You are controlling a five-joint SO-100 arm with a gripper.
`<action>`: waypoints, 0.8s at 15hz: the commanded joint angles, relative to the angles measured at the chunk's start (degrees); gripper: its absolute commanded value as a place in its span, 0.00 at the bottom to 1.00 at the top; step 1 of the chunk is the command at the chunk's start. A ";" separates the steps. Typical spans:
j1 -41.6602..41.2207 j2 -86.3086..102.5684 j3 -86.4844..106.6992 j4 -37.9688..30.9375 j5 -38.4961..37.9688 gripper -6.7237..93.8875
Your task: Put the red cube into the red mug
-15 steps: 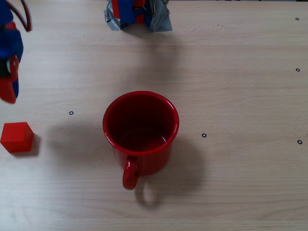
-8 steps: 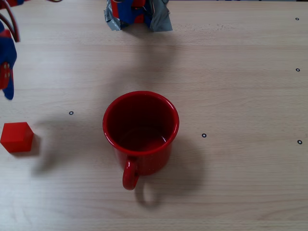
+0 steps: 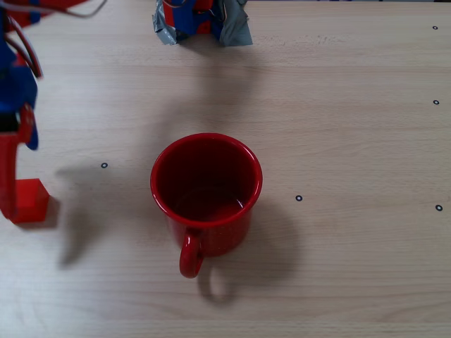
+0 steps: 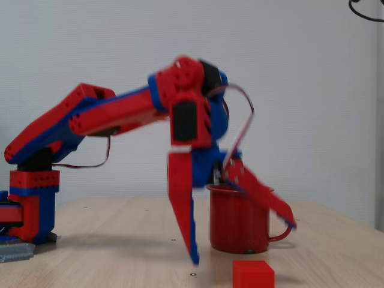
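Overhead fixed view, left to right: the gripper [image 3: 10, 176] is cut off by the left edge, one red finger [image 3: 7, 172] overlapping the red cube [image 3: 29, 201] on the table [image 3: 352, 141]. Side fixed view: the jaws stand wide apart above the cube [image 4: 253, 273], motion-blurred. Centre: the red mug [image 3: 206, 197] stands upright, handle toward the lower edge, nothing visible inside it. Top: the arm's taped base [image 3: 202, 21] is partly cropped

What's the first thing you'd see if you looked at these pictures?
A big shiny red mug stands in the middle of the wooden table, its handle toward the bottom of the overhead picture. At the left edge, the robot's gripper hangs wide open over a small red cube.
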 commanded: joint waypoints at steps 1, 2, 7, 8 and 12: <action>-0.44 2.37 -6.42 -1.32 -0.79 0.62; -0.44 1.67 -6.15 -2.37 -0.53 0.62; 0.00 -1.93 -9.32 -5.27 0.97 0.60; 0.00 -2.11 -8.79 -6.59 1.32 0.60; 0.00 -3.43 -9.49 -7.91 1.41 0.58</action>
